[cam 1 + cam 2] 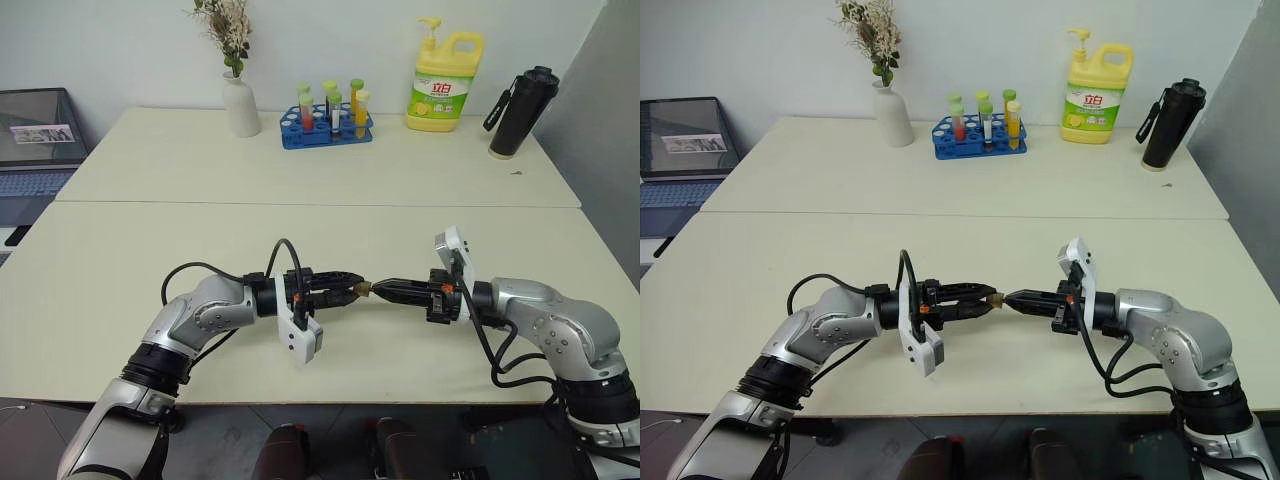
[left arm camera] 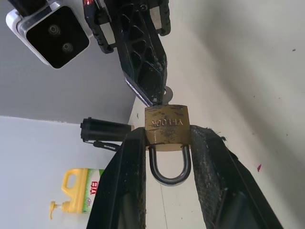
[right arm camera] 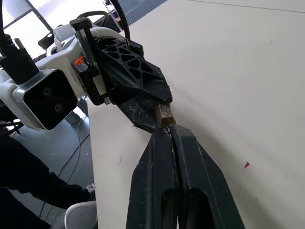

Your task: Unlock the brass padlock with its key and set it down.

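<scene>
So I've got the brass padlock [image 2: 167, 125] pinched between the two fingers of my left gripper [image 1: 343, 292], held up in the air over the front edge of the cream surface [image 1: 300, 170], not resting on anything. In the left wrist view its body sits clamped right at the fingertips, with the silvery shackle [image 2: 169, 167] still seated in the body and looping back toward my wrist between the fingers. My right gripper [image 1: 385, 290] comes in from the other side, fingers pressed fully together, tips right up against the bottom face of the padlock. There's a small bit of silvery metal [image 2: 164, 95] poking out at those tips, but I can't tell if that's the key. Over on the far side of the surface, well away from my arms, are a white vase [image 1: 240, 104], a blue tube rack [image 1: 326, 125], a yellow soap bottle [image 1: 445, 82] and a black flask [image 1: 522, 111].
</scene>
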